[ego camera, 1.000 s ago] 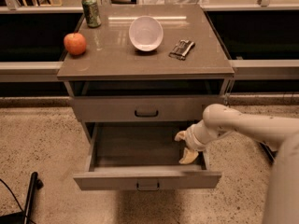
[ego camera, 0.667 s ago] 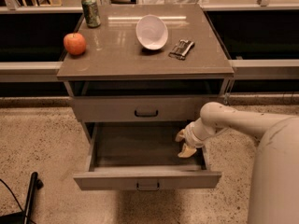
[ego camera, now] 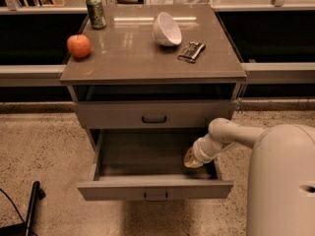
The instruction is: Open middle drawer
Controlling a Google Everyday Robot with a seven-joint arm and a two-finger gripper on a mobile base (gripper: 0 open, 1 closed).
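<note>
A taupe-grey cabinet [ego camera: 147, 63] fills the middle of the camera view; its middle drawer [ego camera: 118, 191] stands pulled well out toward me, its wide shallow grey tray bare and its small dark loop handle [ego camera: 156, 196] facing forward; the taller-fronted drawer [ego camera: 113, 114] above it is shut; I judge the opening itself to be done, with only my withdrawal left. My pale arm [ego camera: 231, 134] reaches in from the right, and my gripper [ego camera: 193, 160] hangs inside the tray near its right wall, clear of the handle and holding nothing that I can see; whether it is spread or closed I cannot tell. Against a second ago, the drawer is out just as far; what has changed is me; my body takes up much more of the lower right, and the gripper sits slightly lower and further left in the tray. On the cabinet top rest an apple [ego camera: 78, 45] at the left, a can [ego camera: 96, 12] behind it, a white bowl [ego camera: 166, 28] that now shows more of its outer side, and a small dark object [ego camera: 191, 51] beside the bowl.
</note>
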